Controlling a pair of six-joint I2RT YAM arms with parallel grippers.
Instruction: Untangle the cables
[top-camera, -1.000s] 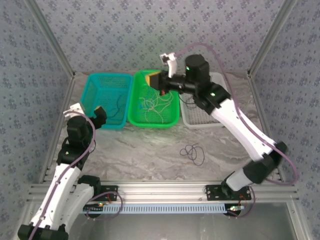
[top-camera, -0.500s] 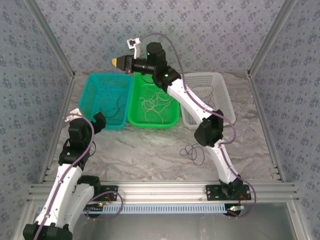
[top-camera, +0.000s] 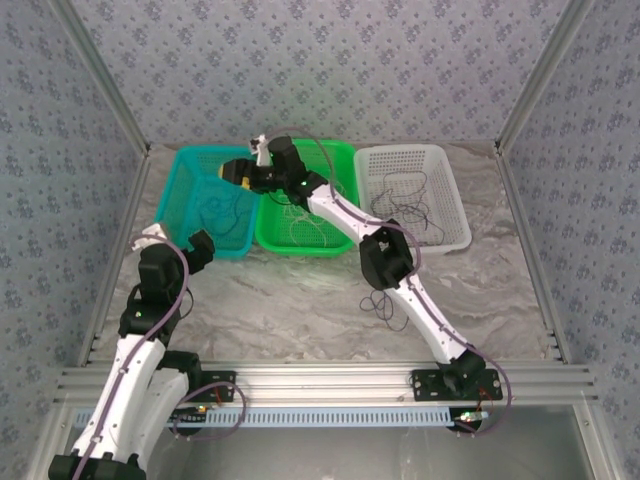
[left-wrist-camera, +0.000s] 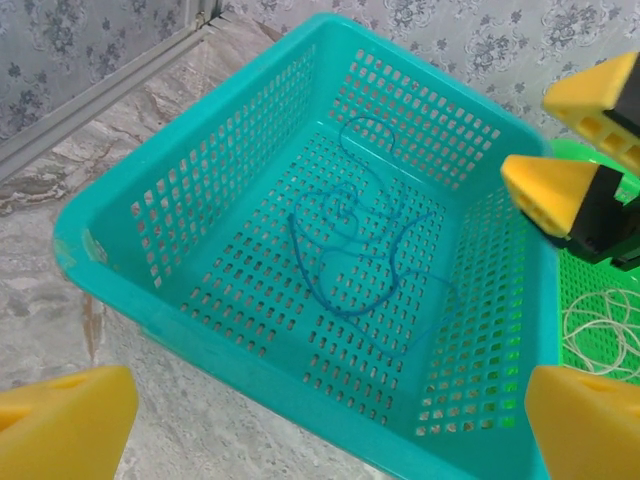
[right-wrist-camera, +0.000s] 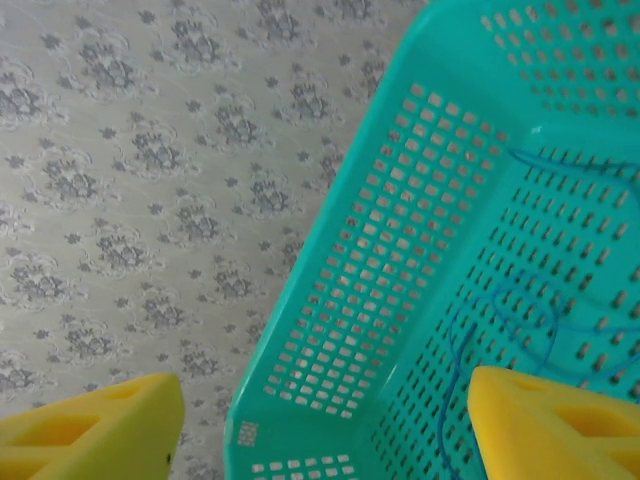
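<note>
cables (left-wrist-camera: 345, 250) hair-thin blue loops on perforated teal basket (left-wrist-camera: 200, 200)

- I count three baskets at the far side: teal basket (top-camera: 185, 160) left, green basket (top-camera: 300, 247) middle, white basket (top-camera: 400, 152) right.
- Two blue cables (left-wrist-camera: 340, 250) in the teal basket.
- One dark coil (top-camera: 383, 303) on the near table (top-camera: 280, 300).
- Two of mine: left pincer (top-camera: 178, 240), right pincer (left-wrist-camera: 572, 145).

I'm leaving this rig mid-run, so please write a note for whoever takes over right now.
Left gripper: open, empty, by the teal basket's near corner.
Right gripper: open, empty, over the teal basket's far end.
Cables: blue cables in the teal basket; whitish cables in the green basket; dark cables in the white basket; one dark cable coiled on the table.
Done: blue cables separated.
Left: probably the table cable, and the whitish bunch, which looks tangled.
</note>
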